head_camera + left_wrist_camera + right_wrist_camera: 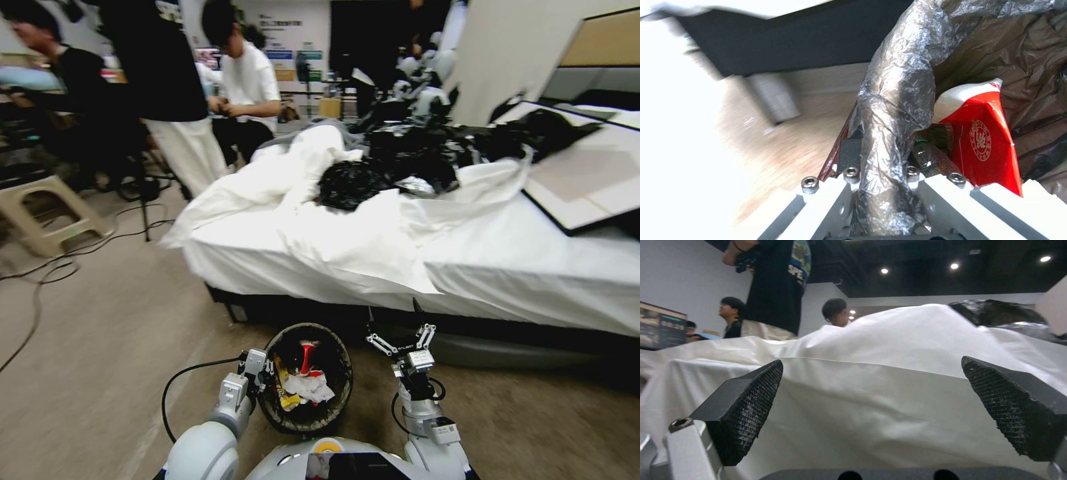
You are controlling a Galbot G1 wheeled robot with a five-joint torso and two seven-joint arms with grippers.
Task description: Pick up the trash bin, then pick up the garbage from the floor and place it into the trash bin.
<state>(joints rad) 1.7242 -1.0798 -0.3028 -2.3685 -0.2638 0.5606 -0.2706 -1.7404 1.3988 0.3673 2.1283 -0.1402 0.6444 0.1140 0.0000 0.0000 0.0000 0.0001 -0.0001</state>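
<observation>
The trash bin point(308, 417) sits low in front of the robot, between its two arms, close to the dark base of a bed point(467, 267) covered in white sheets. The left gripper point(261, 373) is pinched tight on the bin's rim at the robot's left side — in the left wrist view the shiny dark bag point(893, 110) that lines the bin is folded over the rim and squeezed between the two fingers. Inside the bin lies the garbage point(303, 380): a red wrapper point(982, 143) standing up, some yellow wrapper and a crumpled white paper point(313, 387) on top. In the left wrist view a small clear bottle point(931, 160) shows beside the red wrapper, down near the rim. The right gripper point(395, 327) is just to the right of the bin, pointing up and forward toward the edge of the bed. Its two black fingers point(746, 406) are spread wide apart with nothing between them — the white sheet point(871, 400) fills the space beyond. On the bed there is a pile of black bags point(400, 167) and a flat white board point(587, 180) with a dark edge. Black cables point(67, 260) run over the tan floor on the left.
</observation>
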